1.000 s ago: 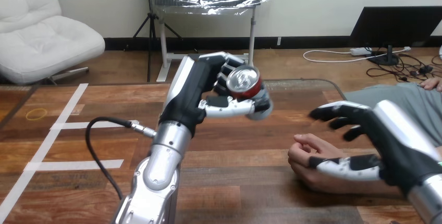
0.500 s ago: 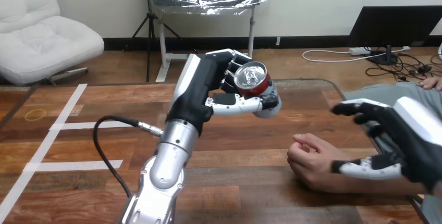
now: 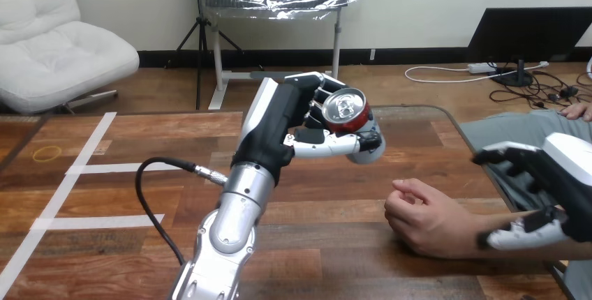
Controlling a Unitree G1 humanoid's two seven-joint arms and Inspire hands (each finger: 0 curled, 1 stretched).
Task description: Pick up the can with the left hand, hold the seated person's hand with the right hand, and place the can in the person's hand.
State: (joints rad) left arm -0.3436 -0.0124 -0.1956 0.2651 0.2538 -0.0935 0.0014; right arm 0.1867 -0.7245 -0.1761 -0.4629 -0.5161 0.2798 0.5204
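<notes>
My left hand (image 3: 290,122) is raised over the middle of the table, fingers and thumb curled round a red can (image 3: 345,110) with its silver top facing me. The person's hand (image 3: 422,220) rests on the table at the right, loosely curled, knuckles toward the left. My right hand (image 3: 558,185) hovers at the right edge over the person's forearm, open, with fingers spread above and the thumb beside the wrist. I cannot tell whether the thumb touches the wrist. The can is up and to the left of the person's hand, apart from it.
White tape lines (image 3: 77,167) cross the wooden table (image 3: 335,265) at the left. A yellow rubber band (image 3: 48,152) lies near the far left edge. A black cable (image 3: 157,195) loops beside my left forearm.
My left hand has carried the can to the right, closer to the person's hand. My right hand has drawn back to the right, off the person's hand and along the forearm. The person's hand stayed still.
</notes>
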